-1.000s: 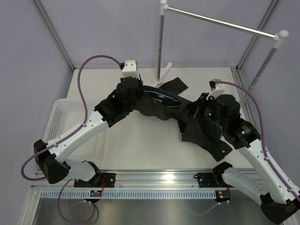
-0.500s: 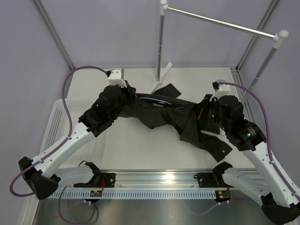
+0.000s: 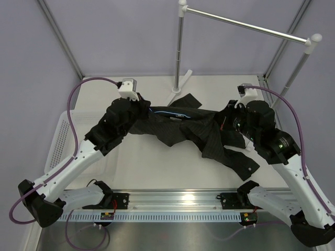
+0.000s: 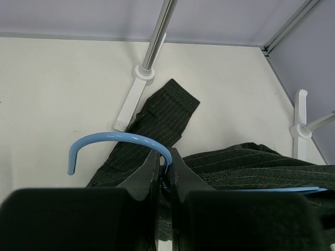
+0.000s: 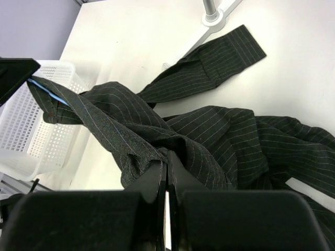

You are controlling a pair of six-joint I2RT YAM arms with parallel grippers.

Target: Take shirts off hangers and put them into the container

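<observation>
Clamping the hanger [image 4: 112, 138] at its neck, the left gripper [image 4: 165, 166] sits near the container [image 5: 21, 125]. The right gripper [image 5: 166, 166], farther from the container, pinches a shirt [image 5: 209, 141] fold, apparently tensioning the cloth to strip it off. The shirt lies outside the container.

At bottom centre, right tool [image 5: 166, 167] pinched shut on a raised fold of the black pinstriped long-sleeved cloth shirt [image 5: 235, 149] — no gap between the two black fingers [image 5: 149, 180]. From that fold, drawn up into a ridge running left toward the frame's edge, in front of the white perforated plastic basket [image 5: 26, 130]. At the ridge's far end, wrapped over a short visible strip of the thin light-blue wire hanger [image 5: 49, 91]. To the right, spread in loose folds on the pale worktop [image 5: 131, 36]. One sleeve stretched flat toward the upper right — lying alongside the white foot of the metal rail stand [image 5: 213, 16].
</observation>
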